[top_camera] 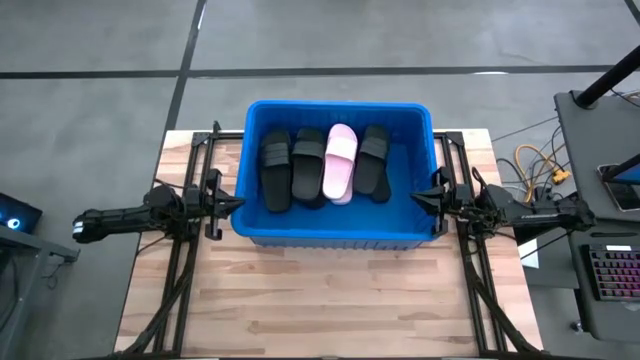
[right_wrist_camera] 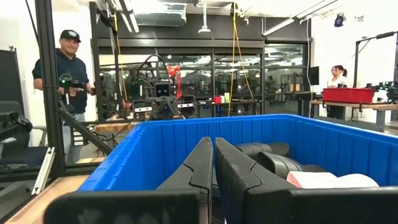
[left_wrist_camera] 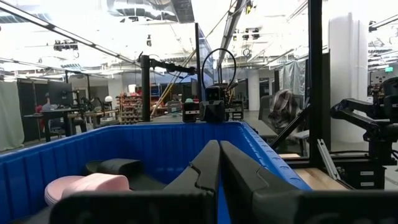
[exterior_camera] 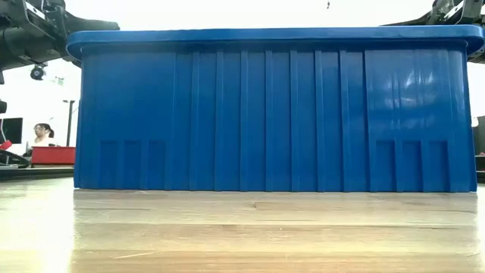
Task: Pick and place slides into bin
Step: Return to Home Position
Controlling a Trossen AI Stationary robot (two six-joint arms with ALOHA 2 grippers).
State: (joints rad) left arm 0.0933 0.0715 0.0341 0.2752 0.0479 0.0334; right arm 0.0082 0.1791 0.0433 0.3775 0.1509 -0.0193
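- Inside bin (top_camera: 340,105): black slides (top_camera: 277,172), two pink slides (top_camera: 340,162).
- Left gripper (top_camera: 235,203) pressed together, beside left wall.
- Right gripper (top_camera: 420,196) pressed together, beside right wall.

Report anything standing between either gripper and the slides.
All the slides lie inside the bin. The left gripper and right gripper, both shut, sit at its opposite end walls near rim height. Only those walls' rims lie between them and the slides.
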